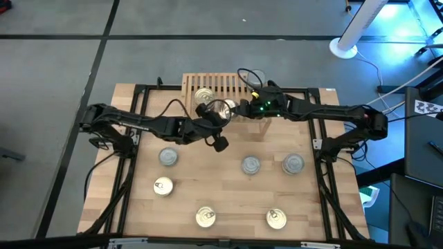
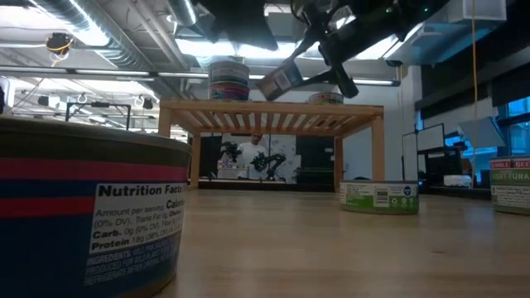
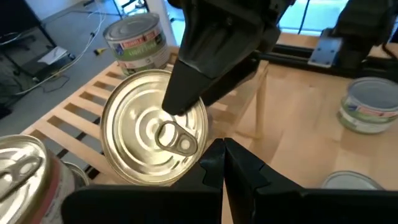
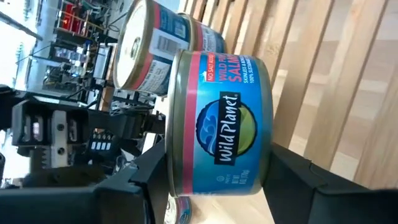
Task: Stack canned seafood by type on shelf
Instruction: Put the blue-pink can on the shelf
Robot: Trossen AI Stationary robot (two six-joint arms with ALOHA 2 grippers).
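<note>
Gold-lidded salmon can sits clamped in my right gripper jaws over the shelf, ready to stack; left gripper jaws together, waiting.

The can has a blue label with a pink band and white words. Its lid is shiny gold. The shelf is light wood with stripes of slats.

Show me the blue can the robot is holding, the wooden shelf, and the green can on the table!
blue can [image 4: 227, 124]: right wrist view, label middle.
wooden shelf [image 2: 273, 110]: low view, front rail.
green can [image 2: 379, 197]: low view, label.
</note>
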